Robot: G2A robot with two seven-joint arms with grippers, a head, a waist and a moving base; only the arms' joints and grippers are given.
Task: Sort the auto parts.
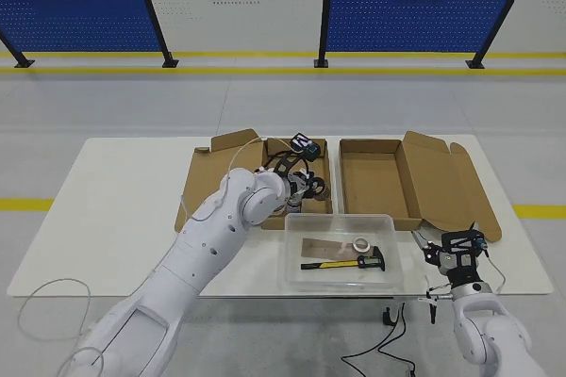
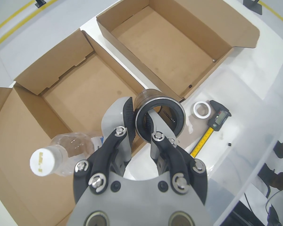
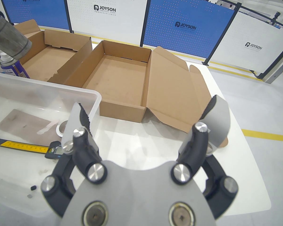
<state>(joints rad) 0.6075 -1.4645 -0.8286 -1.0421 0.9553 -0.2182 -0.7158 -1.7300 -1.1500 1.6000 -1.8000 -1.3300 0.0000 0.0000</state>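
Note:
My left gripper (image 2: 141, 116) is shut on a dark metal cylindrical bearing (image 2: 176, 109), one finger inside its bore and one outside. It hangs over the near right corner of the left cardboard box (image 2: 85, 90), next to the clear plastic bin (image 2: 250, 109). In the top view this gripper (image 1: 307, 184) is above that box (image 1: 193, 193). A plastic bottle with a white cap (image 2: 61, 151) lies in the left box. The right cardboard box (image 1: 377, 184) is bare inside. My right gripper (image 3: 146, 109) is open and holds nothing, low over the table's front right (image 1: 450, 247).
The clear bin (image 1: 340, 219) holds a yellow-scaled caliper (image 1: 349, 264), a white ring (image 1: 361, 244) and a flat brownish plate (image 1: 321, 249). The right box's lid flap (image 3: 174, 90) lies spread towards the right gripper. A blue-labelled can (image 3: 13, 68) stands in the left box.

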